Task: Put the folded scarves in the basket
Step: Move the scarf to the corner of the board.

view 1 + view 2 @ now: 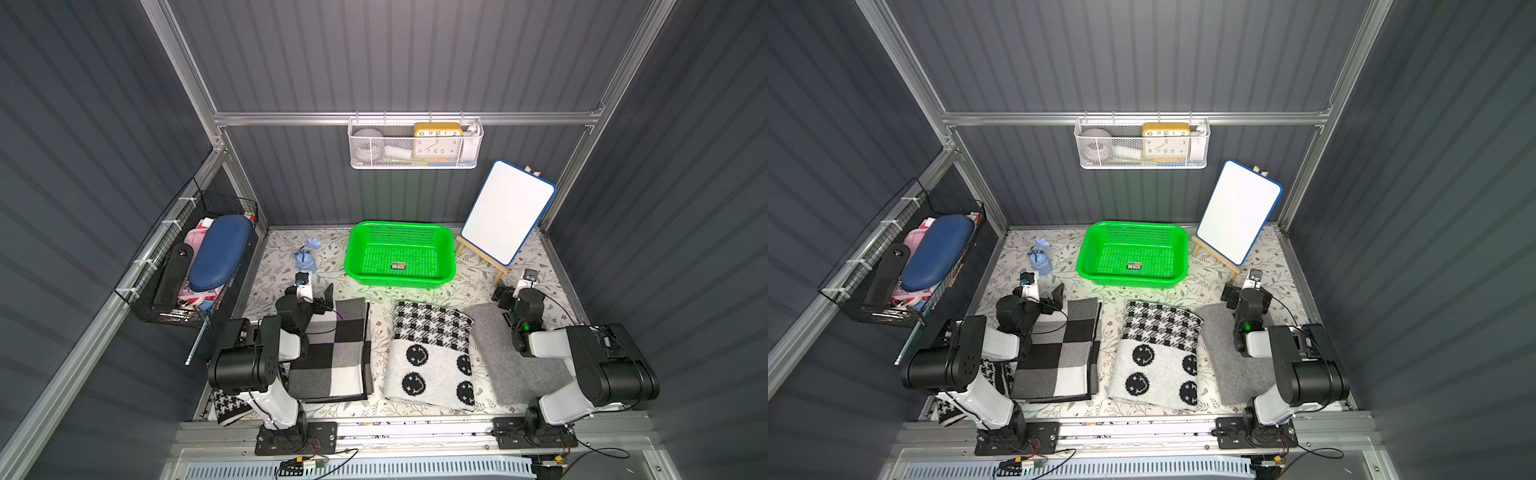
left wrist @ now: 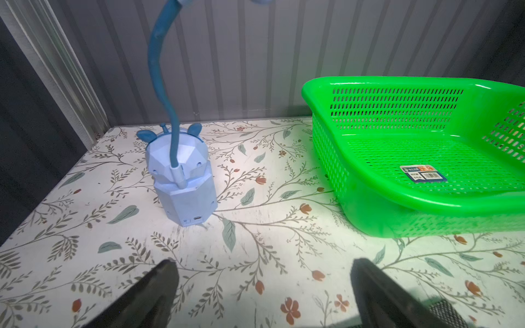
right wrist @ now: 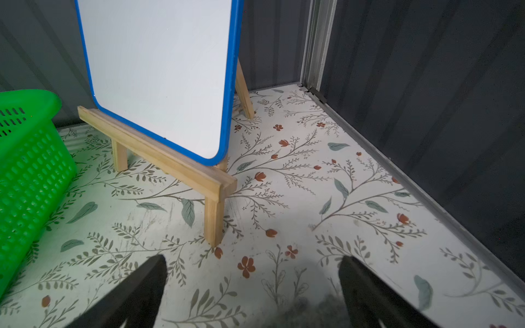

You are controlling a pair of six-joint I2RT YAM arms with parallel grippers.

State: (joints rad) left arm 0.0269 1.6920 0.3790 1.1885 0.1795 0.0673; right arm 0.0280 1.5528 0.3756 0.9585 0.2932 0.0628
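Three folded scarves lie side by side on the near half of the table point(image 1: 415, 296). The checked scarf point(image 1: 332, 357) is on the left, the houndstooth-and-smiley scarf point(image 1: 430, 357) in the middle and the grey scarf point(image 1: 511, 357) on the right. A patterned cloth point(image 1: 230, 409) sits at the near left corner, partly hidden. Can't tell which scarf the task means. None is in the basket yet.

All look like soft knit: light, floppy, not fragile. The layers would likely slide apart if only the top one is pinched. Best to take the whole stack at a folded edge.

The basket point(image 1: 374, 279) stands just behind the scarves by the back wall, empty bar a sticker point(image 1: 398, 266).

The left gripper point(image 1: 318, 291) is at the checked scarf's far edge, jaws wide apart, holding nothing. The right gripper point(image 1: 515, 286) is just past the grey scarf's far corner, jaws spread, empty.

A lamp point(image 1: 306, 259) is left of the basket and a whiteboard point(image 1: 507, 212) is right of it.
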